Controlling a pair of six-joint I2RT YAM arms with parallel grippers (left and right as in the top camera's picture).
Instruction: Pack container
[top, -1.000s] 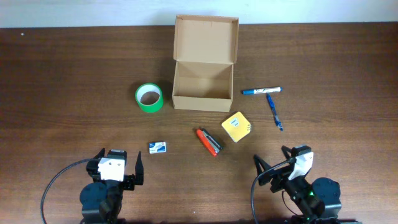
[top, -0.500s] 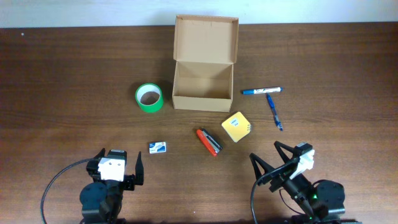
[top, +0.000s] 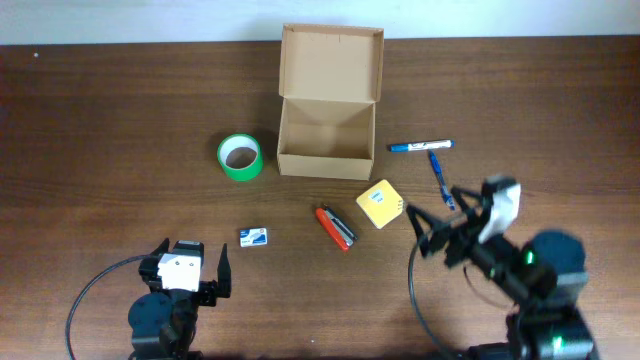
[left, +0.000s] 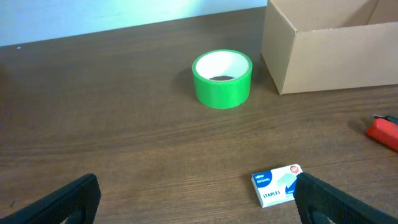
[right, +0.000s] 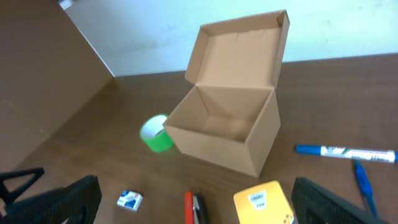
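The bench (top: 100, 120) is big and brown, and all the things lie on it. The box (top: 325, 167) sits at the back, in the middle. Its lid is flipped up and there is nothing inside. So we think the packing has not begun.

The right tool (top: 432, 205) hangs in the air in front of the box, between the yellow pad and the pen (top: 441, 180). Its jaws are wide and hold nothing. The left tool (top: 193, 247) sits at the front left. Its jaws are wide and hold nothing.

We think the step now is to grab the first thing. The tape (top: 240, 173) is just left of the box, so it is a job for the left tool. The yellow pad is close to the right tool, so we pick it first. It sits turned a bit, so we turn the jaws to meet two flat sides, not the corners. We go straight down over it and then close.

The stapler (top: 336, 228) lies near the yellow pad on its left, so we take care not to bump it. The marker (top: 420, 146) and the pen are thin and almost touch at one end. We grab each one across its middle. The pack of staples (top: 254, 236) is tiny and flat, so it needs a low, careful pinch.

We lift each thing higher than the box wall before we let go.
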